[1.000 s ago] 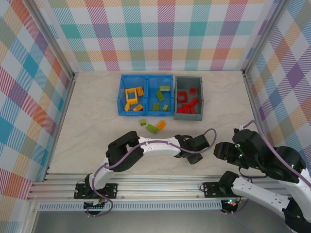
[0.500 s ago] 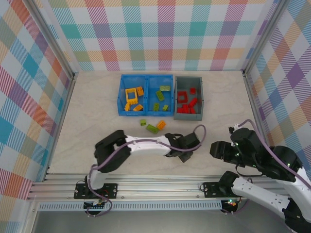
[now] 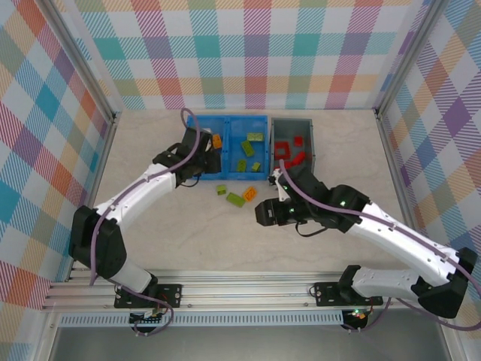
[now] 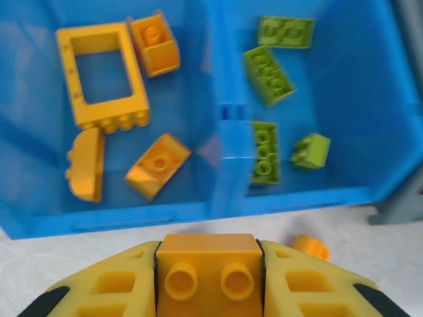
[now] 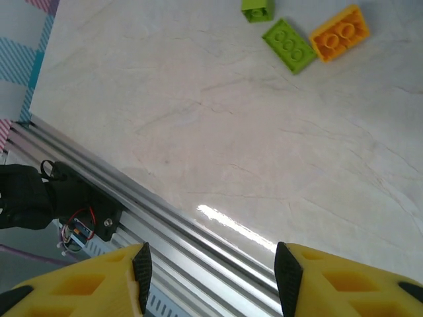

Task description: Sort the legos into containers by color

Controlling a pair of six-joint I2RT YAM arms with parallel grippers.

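Left claw (image 4: 210, 281) is clamped on an orange brick (image 4: 210, 254), just by the near edge of the blue bin (image 4: 228, 155). In the bin, orange pieces (image 4: 157, 165) lie in the left part and green bricks (image 4: 268, 66) lie in the right part. Red bricks (image 3: 289, 159) sit in the grey bin (image 3: 293, 180) next to it. Right claw (image 5: 211, 274) has its fingers apart with nothing between them, above the table (image 5: 198, 132). Two loose green bricks (image 5: 289, 45) and one loose orange brick (image 5: 340, 33) lie there, close together.
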